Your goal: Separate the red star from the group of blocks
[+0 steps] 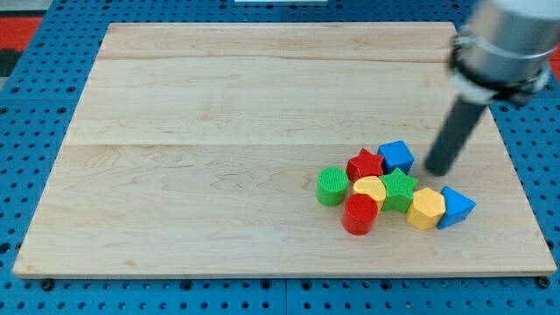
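Observation:
The red star (pixel 365 164) sits at the top of a tight group of blocks at the view's lower right. It touches the blue cube (pixel 396 156) on its right, the green cylinder (pixel 332 186) at its lower left and the yellow heart (pixel 369 187) below it. The green star (pixel 399 188), red cylinder (pixel 360 214), yellow hexagon (pixel 426 209) and blue triangle (pixel 455 206) complete the group. My tip (pixel 437 169) is right of the blue cube, a small gap apart, above the yellow hexagon and the blue triangle.
The wooden board (pixel 219 131) lies on a blue pegboard (pixel 35 96). The arm's grey body (pixel 503 44) comes down from the view's top right.

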Robot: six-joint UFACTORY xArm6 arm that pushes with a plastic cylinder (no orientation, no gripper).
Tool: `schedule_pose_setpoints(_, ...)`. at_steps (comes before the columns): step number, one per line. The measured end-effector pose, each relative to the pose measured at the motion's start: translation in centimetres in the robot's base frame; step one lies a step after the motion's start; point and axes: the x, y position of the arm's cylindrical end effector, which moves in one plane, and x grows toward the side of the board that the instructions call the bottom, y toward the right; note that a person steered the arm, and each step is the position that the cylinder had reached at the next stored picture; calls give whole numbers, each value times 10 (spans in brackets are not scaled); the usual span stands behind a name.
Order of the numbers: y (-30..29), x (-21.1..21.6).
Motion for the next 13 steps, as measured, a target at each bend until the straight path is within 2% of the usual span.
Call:
schedule_pose_setpoints(1, -65, 5)
schedule_pose_setpoints(2, -68, 1)
schedule_pose_setpoints(3, -121, -47)
schedule_pose_setpoints(4, -165, -123)
schedule_pose_setpoints(6, -202, -97)
schedule_pose_setpoints(7, -266, -144)
schedule_pose_setpoints(8, -235, -171)
schedule_pose_setpoints(9, -223, -165)
schedule_pose_setpoints(10, -175, -162)
schedule_pose_setpoints(11, -163, -141)
schedule_pose_setpoints(12, -152, -146)
schedule_pose_setpoints(13, -149, -186)
